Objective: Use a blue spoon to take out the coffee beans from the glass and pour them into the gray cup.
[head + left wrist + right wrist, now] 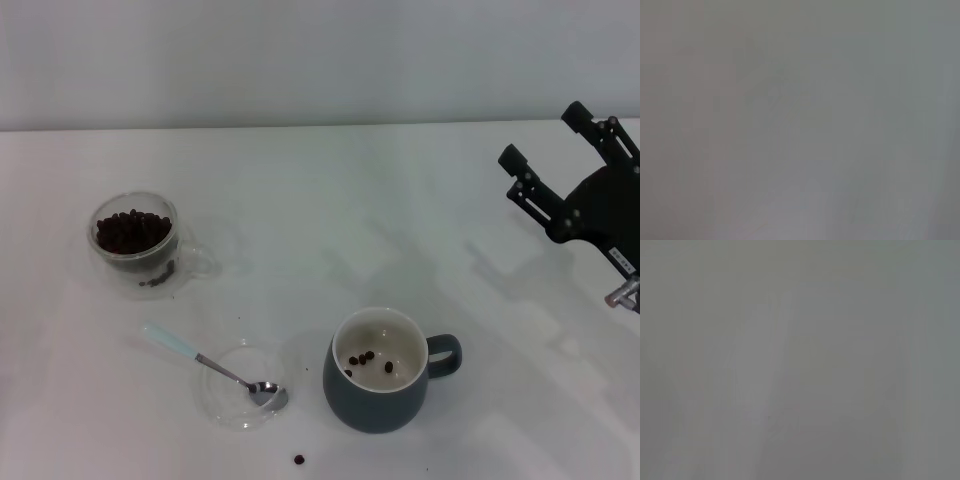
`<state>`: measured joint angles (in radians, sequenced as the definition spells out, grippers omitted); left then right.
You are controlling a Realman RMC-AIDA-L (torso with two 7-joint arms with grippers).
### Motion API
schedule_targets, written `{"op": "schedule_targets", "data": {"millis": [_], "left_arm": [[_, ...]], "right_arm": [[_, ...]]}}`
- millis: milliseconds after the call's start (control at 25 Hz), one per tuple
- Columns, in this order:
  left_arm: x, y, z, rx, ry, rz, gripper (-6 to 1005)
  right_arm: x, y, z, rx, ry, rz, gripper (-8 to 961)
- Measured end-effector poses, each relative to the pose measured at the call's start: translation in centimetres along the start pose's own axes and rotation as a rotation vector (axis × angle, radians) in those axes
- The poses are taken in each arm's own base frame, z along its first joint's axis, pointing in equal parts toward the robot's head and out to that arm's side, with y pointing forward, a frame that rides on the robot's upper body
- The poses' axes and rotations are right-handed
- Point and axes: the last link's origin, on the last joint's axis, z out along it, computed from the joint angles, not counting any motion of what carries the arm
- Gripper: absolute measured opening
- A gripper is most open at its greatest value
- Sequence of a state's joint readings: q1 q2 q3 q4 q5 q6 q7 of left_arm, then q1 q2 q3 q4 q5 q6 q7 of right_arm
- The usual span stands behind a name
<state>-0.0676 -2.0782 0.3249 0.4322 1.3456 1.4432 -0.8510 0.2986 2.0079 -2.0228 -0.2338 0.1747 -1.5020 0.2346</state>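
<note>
- White table [330, 220], plain pale wall behind; both wrist views are blank grey, nothing usable.
- Glass [136, 243] at far left of the table, filled with coffee beans [131, 230], its clear handle pointing toward the middle.
- Blue spoon [213, 367] lies with its metal bowl resting in a flat clear dish [240, 400], pale handle sticking out toward the glass; nothing grips it.
- Gray cup [381, 372] just beside the dish, handle facing right; a few beans already on its cream bottom. One stray bean [299, 460] on the table in front.
- Right gripper [550, 150] hovers high at the right edge, well apart from everything, fingers spread, holding nothing.
- Left gripper not in view.
- Judged step: pick up the spoon for another scoop. Grip the pale handle near its free end, lift it level, avoid knocking the dish.
- Scooping: enter the glass steeply, keep the bowl level over to the cup, tip only once above the rim.
</note>
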Motion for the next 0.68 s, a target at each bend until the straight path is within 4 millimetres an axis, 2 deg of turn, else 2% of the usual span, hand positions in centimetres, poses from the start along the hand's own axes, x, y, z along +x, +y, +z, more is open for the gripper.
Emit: {"op": "schedule_targets", "data": {"millis": [280,400,680], "left_arm": [[-1.6,1.2,0.2,0.051,0.027,0.015,623],[-2.4,2.4,1.4,0.049,0.026,0.047,622],[-2.5,2.7,3.3,0.057,0.028,0.053,623]], "right_arm": [[-0.1,0.4,-1.2,-0.02,-0.011,-0.001,844],[0.3,0.2,-1.7,-0.015,0.019,-0.009,844],[0.6,0.3,-2.0,-0.014,0.04,-0.009,844]]}}
